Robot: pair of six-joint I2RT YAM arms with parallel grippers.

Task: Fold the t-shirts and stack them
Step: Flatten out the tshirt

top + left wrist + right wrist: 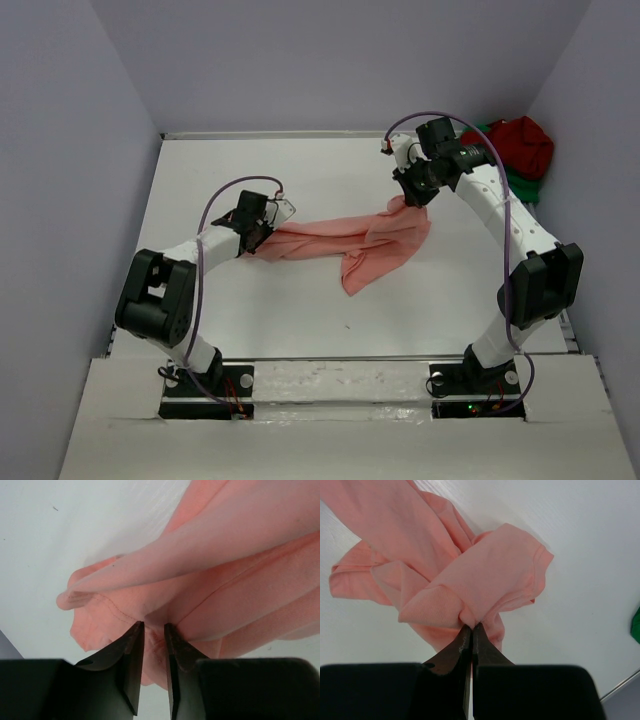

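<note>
Three shirts, top view: the salmon-pink shirt [350, 245] lies drawn out across the middle of the table [250, 320]. The dark red shirt [520, 145] sits heaped on the green shirt [528, 186] in the upper right corner, well apart from the work.
Long axis, top view: the pink shirt runs left to right across the frame. It is twisted thin at its left end, and at the right it spreads wide and droops toward lower centre.
Nearer arm, top view: your left gripper [262, 235] is at the shirt's left end and your right gripper [405, 195] at its upper right end. Each arm is nearest its own end, so neither has to cross.
Left pincer, left wrist view: the left gripper [154, 627] has its jaws a narrow slit apart, with bunched cloth filling the slit beside a stitched hem. I read that as slightly open jaws over the shirt [225, 555], which streams away toward the upper right of the frame.
Right pincer, right wrist view: the right gripper [471, 626] is pressed together on a pinched fold beside a sleeve. The shirt [485, 575] spreads away to the upper left, and a sliver of green [636, 625] shows at the right edge.
Coming move, as a judgement: the shirt is not yet flat, so expect to draw the two ends apart along that left-to-right axis before any fold.
</note>
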